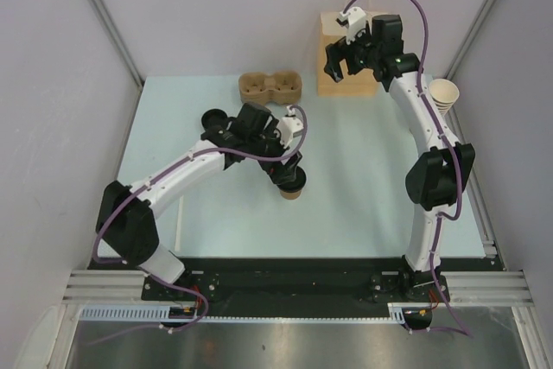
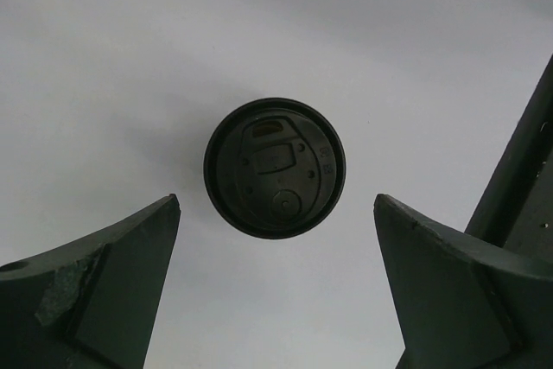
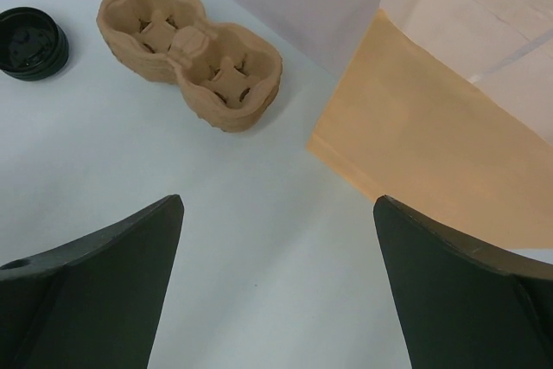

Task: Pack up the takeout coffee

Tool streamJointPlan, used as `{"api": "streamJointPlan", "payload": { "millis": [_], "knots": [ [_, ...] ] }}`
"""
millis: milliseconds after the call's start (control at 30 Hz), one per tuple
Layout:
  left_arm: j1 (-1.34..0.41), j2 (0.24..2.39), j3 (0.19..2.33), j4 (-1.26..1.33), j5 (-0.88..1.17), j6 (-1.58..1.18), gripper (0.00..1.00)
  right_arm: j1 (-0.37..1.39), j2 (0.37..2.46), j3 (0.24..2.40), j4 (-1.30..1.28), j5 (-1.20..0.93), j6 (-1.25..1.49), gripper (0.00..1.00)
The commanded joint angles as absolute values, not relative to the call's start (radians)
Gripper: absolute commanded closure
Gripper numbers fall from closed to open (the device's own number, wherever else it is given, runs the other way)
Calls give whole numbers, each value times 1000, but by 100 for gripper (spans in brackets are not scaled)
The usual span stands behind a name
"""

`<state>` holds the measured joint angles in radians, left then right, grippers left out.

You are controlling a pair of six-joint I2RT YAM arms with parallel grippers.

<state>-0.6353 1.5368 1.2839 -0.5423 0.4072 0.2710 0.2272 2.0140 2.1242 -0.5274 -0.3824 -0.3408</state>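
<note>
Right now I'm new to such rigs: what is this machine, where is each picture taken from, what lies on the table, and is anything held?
Two white robot arms are bolted at a pale table's near edge. One picture looks down from above; the others come from cameras on each wrist. The left gripper, a two-finger claw, hangs open over a small tan paper cup capped with a round black plastic lid, not touching. The right gripper, open, faces a brown pulp two-cup tray and tan paper bag. Nothing is held.

Tan cup stands upright, black lid apparently seated on top.
</note>
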Motion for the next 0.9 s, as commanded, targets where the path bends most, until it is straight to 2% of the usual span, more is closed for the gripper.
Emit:
{"api": "streamJointPlan", "payload": {
  "millis": [0, 333, 867],
  "knots": [
    [-667, 1589, 1348, -601, 325, 307, 0, 227, 1941, 2118, -529, -399, -334, 2],
    [-704, 1646, 1388, -623, 259, 318, 1, 221, 1937, 2114, -545, -413, -333, 2],
    [-716, 1712, 1413, -634, 265, 328, 1, 213, 1944, 2123, -552, -414, -333, 2]
  ]
}}
